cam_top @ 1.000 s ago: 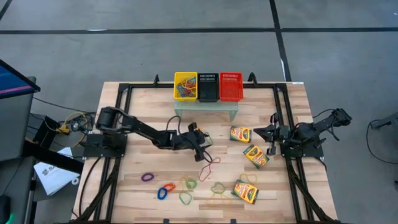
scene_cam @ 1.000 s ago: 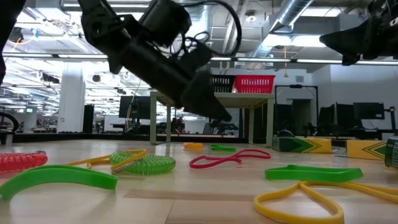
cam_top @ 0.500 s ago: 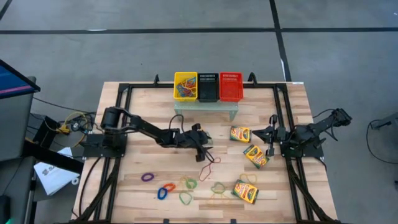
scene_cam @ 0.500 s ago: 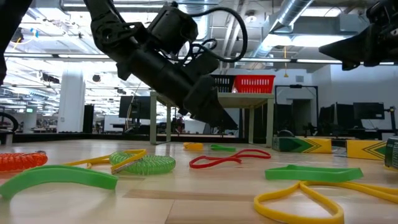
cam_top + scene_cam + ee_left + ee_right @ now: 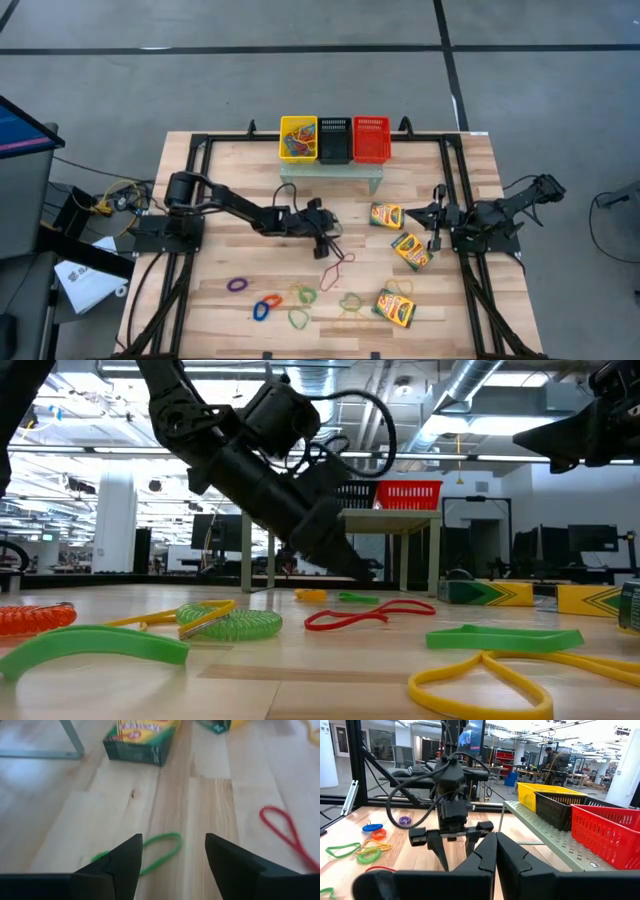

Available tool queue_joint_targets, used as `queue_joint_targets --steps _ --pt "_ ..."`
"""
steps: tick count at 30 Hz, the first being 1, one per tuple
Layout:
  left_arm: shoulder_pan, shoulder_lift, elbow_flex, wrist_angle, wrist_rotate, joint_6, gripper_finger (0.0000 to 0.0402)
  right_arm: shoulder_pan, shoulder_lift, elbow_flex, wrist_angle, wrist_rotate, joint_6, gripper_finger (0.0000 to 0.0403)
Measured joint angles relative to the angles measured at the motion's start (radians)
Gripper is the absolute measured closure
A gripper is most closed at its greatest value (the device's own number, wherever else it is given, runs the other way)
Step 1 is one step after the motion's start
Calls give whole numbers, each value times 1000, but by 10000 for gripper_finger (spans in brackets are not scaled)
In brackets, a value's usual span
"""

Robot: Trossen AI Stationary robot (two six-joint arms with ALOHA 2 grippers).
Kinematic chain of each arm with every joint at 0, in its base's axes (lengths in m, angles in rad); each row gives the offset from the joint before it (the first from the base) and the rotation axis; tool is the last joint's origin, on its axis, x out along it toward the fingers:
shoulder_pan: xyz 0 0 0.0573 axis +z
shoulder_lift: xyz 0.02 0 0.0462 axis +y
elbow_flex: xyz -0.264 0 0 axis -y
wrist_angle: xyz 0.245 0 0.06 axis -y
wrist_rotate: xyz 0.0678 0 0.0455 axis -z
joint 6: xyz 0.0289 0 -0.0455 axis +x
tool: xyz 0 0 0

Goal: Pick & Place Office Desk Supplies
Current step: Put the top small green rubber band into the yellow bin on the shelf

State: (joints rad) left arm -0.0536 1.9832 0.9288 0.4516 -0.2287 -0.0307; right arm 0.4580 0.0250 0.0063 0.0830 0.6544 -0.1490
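- The left gripper [image 5: 327,237] reaches out over the middle of the desk [image 5: 230,170], low above the wood. Its fingers [image 5: 125,857] stand wide apart and hold nothing.
- A green band [image 5: 159,847] lies flat on the desk between those fingers, untouched.
- A red band [image 5: 336,266] lies just beside the gripper, toward the front edge.
- Three crayon boxes sit on the right half: one [image 5: 386,215] near the shelf [image 5: 330,170], one [image 5: 411,251] nearer the right edge, one [image 5: 396,308] by the front edge.
- More bands are strewn along the front edge: purple [image 5: 236,284], blue [image 5: 261,311], orange [image 5: 271,300], green [image 5: 298,319], yellow [image 5: 351,318].
- Yellow [image 5: 298,138], black [image 5: 334,139] and red [image 5: 371,138] baskets stand in a row on the shelf at the back edge; the yellow one holds some bands.
- The right gripper [image 5: 437,215] waits at the right edge, its fingers pressed together on nothing.
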Motion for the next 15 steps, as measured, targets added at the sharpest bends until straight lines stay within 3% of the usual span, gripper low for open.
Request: queue_joint_targets --steps 8,15 --pt "0 105 3 97 9 -14 192 0 0 0 -2 0 17 399" --pt "5 99 4 83 17 -34 211 0 0 -1 -6 1 19 399"
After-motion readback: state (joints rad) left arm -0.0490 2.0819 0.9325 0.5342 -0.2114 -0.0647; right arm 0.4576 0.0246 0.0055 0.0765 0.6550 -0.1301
